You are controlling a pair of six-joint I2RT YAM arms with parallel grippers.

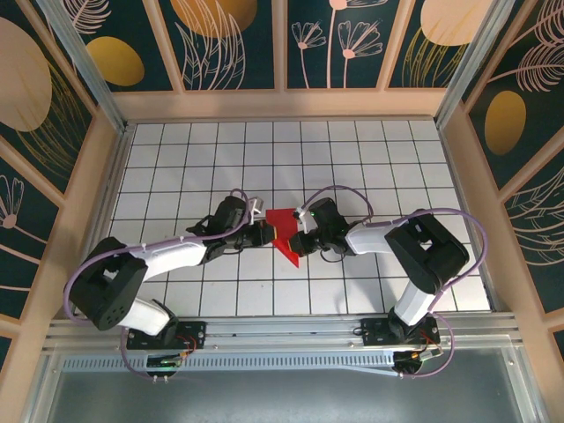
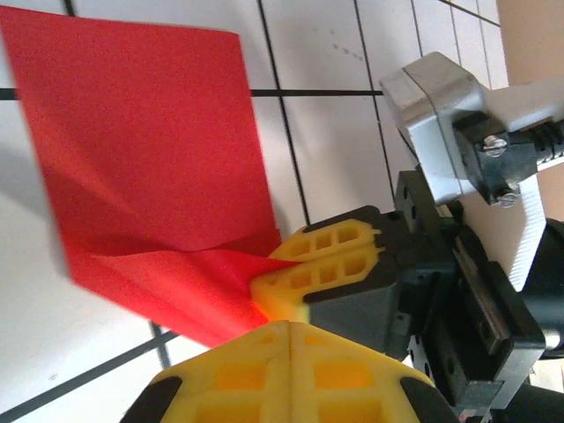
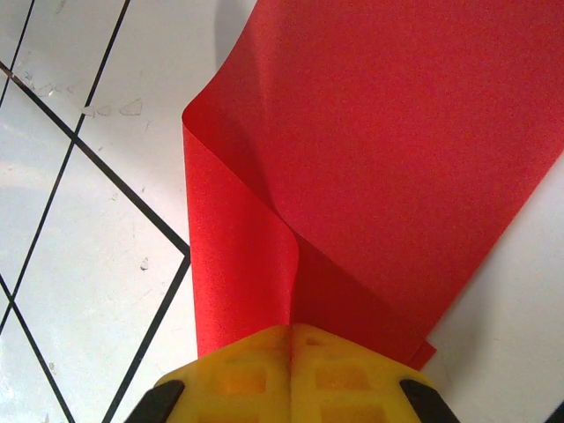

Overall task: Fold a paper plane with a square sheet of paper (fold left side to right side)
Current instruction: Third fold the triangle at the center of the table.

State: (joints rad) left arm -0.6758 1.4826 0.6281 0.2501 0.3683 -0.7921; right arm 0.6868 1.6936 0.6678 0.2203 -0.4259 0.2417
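Near the centre of the white gridded table (image 1: 370,159), in the overhead view, the two arms are reaching toward each other from lower left and lower right, and their tips are close together at the red sheet (image 1: 284,236). The left gripper (image 1: 263,234) is above the sheet's left edge, while the right gripper (image 1: 300,240) is touching its right edge. The sheet is showing as a narrow shape tapering to a point toward the lower right of that frame. Seen from the left wrist, the sheet (image 2: 150,150) is spreading across the upper left, one layer lying flat on the tiles and a lower flap lifting toward frame centre. There the right gripper (image 2: 269,273) is pinching its corner between yellow fingers. Along the bottom edge, the left gripper (image 2: 291,330) is holding its fingers together above that same corner; whether paper is caught between them cannot be told. From the right wrist, the right gripper (image 3: 291,333) is clamping the sheet (image 3: 379,159) at bottom centre, where a curled layer is rolling over the flat one.
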